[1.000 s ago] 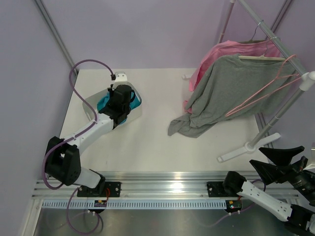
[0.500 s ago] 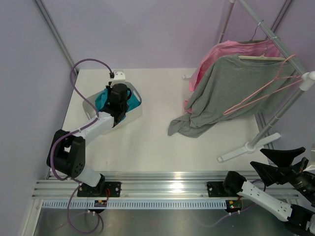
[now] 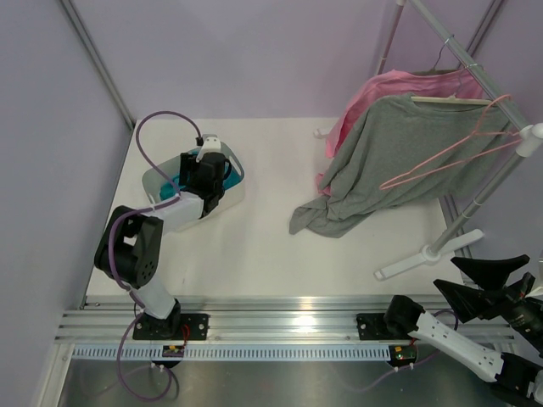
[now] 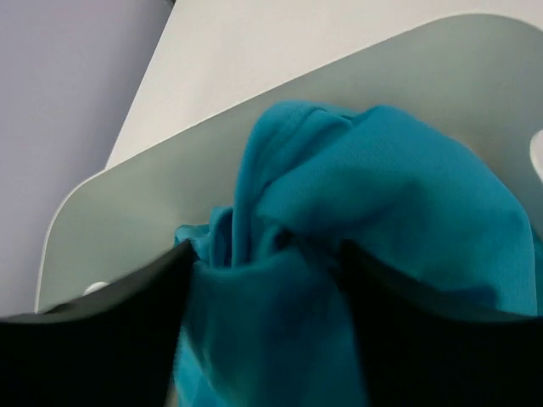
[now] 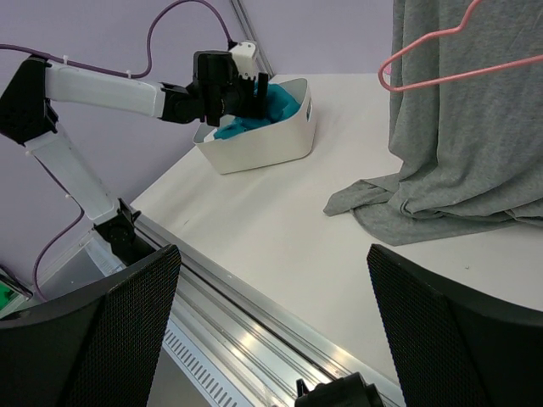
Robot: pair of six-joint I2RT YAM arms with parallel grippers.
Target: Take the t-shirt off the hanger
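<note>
The teal t-shirt lies crumpled inside a white bin at the table's back left. My left gripper sits low over the bin. In the left wrist view its dark fingers stand wide apart, and a fold of the t-shirt lies loose between them at the left gripper. The pink wire hanger hangs bare from the rack, in front of a grey shirt; the right wrist view shows the hanger too. My right gripper waits open by the near right edge.
A clothes rack stands at the right, its foot resting on the table. A grey t-shirt on a wooden hanger drapes down onto the table. A pink t-shirt hangs behind it. The metal rail runs along the near edge.
My left gripper has lowered toward the bin and opened its jaws, letting go of the teal t-shirt. The pink hanger has swung slightly left. The right arm has not moved.
</note>
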